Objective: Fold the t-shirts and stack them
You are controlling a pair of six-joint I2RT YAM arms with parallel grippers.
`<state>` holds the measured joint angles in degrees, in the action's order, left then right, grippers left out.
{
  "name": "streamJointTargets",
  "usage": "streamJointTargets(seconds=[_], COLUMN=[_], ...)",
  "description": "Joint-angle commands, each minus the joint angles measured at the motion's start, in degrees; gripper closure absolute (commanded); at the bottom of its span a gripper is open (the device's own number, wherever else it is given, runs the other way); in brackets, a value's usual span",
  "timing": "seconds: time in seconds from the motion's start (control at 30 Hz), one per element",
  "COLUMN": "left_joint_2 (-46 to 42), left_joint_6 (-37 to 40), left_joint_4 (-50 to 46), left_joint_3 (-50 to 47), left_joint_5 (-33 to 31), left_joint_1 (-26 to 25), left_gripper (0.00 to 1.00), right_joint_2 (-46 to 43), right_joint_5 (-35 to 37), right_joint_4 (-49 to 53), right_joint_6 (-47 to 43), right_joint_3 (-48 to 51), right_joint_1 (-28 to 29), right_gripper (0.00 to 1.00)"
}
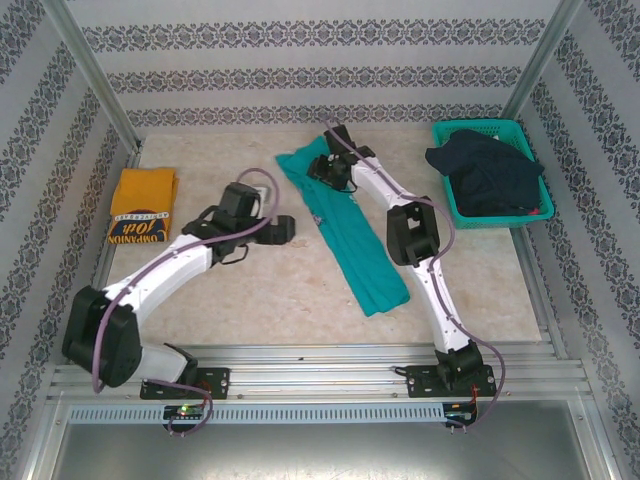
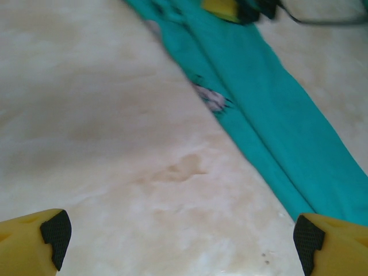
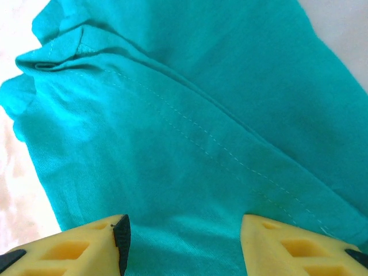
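- Tabletop [image 1: 280, 290] from the overhead camera: pale beige, marbled, and boxed in by walls [image 1: 300, 60] papered in grey patterned bands, with metal frame posts [image 1: 90, 70] slanting up at both far corners.
- At the far right corner I see a teal mesh basket [image 1: 480, 127] holding a heap of dark navy clothes [image 1: 485, 170]. A bit of red shows at its near right edge.
- The mustard-yellow t-shirt [image 1: 142, 200] lies folded at the far left of the table, its dark lettered band on the near side.
- The teal-green t-shirt [image 1: 350, 240] lies mid-table, folded into a long strip that runs diagonally from far left to near right.
- The left gripper [image 1: 285, 230] hangs over bare table just left of that strip. The right gripper [image 1: 322, 170] is over the strip's far end.
- On my left wrist camera, the yellow fingers [image 2: 34, 241] with black pads stand wide apart over bare tabletop, released and holding nothing. The teal-green t-shirt crosses the upper right, with a patch of pinkish-grey print [image 2: 213, 99] at its folded edge.
- On my right wrist camera, both fingers [image 3: 86, 247] sit apart above the teal-green t-shirt, and I see no cloth pinched between them. A stitched seam [image 3: 201, 144] runs diagonally across the cloth, and a sliver of table shows at the left edge.
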<state>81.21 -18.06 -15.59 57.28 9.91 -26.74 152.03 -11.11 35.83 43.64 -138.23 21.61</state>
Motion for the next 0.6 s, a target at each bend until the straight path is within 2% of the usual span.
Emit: streamJointTargets(seconds=[0.0,0.13,0.27,0.43,0.57], left_joint_2=[4.9,12.9,22.2,32.5,36.9], left_joint_6=[15.9,29.9,38.3,46.2,48.2], left_joint_4=[9.8,10.1,8.9,8.2,7.8], left_joint_3=[3.6,8.7,15.5,21.2,22.3], left_joint_5=[9.4,16.3,19.9,22.2,24.9], left_joint_1=[-4.5,-10.8,-16.0,-21.7,-23.5], left_gripper=[0.0,0.01,0.01,0.02,0.05], right_joint_2=[-3.7,-6.8,-9.2,-11.6,-12.5], right_joint_5=[2.7,1.6,0.6,-1.2,-1.8], right_joint_4=[4.5,3.5,2.2,0.3,-0.1], right_joint_6=[-1.9,-4.5,-5.3,-5.3,-5.6], right_joint_3=[2.9,6.8,11.9,17.8,20.1], right_joint_1=[-1.4,-2.2,-2.9,-3.4,-3.9], right_gripper=[0.45,0.45,0.44,0.45,0.44])
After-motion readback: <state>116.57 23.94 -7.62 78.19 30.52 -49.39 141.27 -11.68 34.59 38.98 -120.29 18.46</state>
